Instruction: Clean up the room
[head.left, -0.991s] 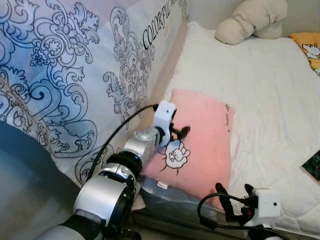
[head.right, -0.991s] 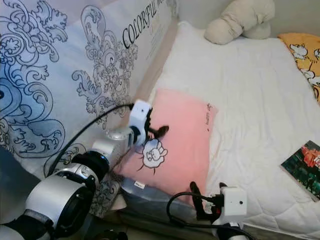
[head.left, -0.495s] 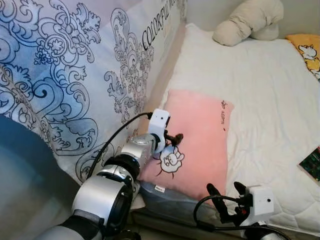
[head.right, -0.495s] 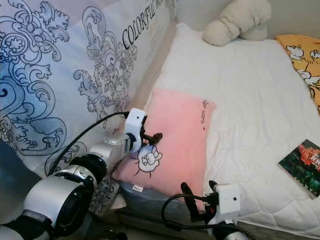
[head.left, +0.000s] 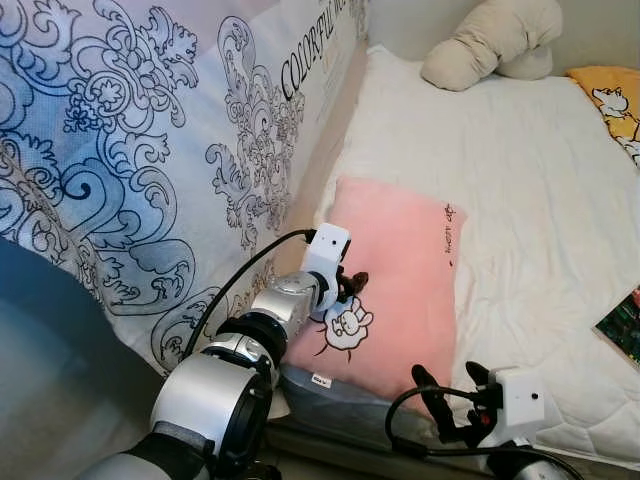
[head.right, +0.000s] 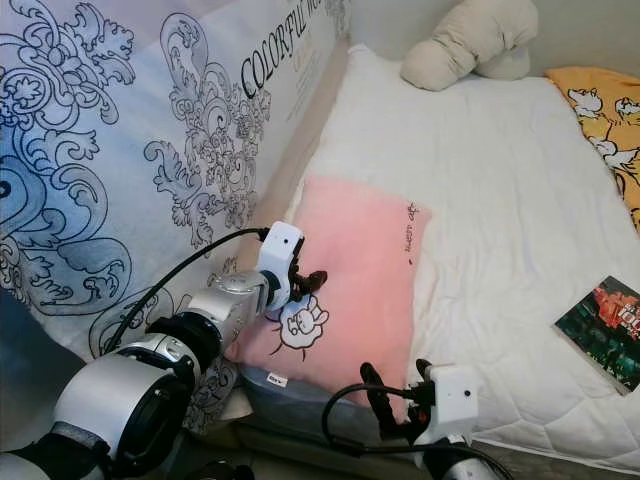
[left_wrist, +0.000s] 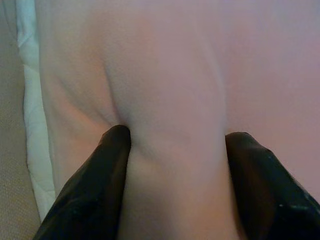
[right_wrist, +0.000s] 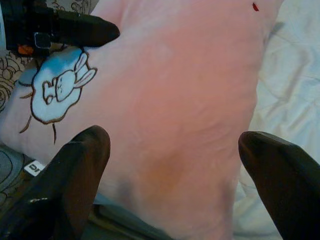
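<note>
the pink pillow (head.left: 395, 285) lies on the bed (head.left: 540, 200) near its foot, long axis running up the bed, left edge just beside the patterned side panel (head.left: 150, 170). the left gripper (head.left: 352, 285) presses on the pillow's near-left part above the rabbit print (head.left: 347, 327), fingers spread with fabric bulging between them but not clamped. the right gripper (head.left: 452, 388) hovers wide open and empty at the near edge; open mattress lies to the right, a book (head.right: 605, 330) well apart.
</note>
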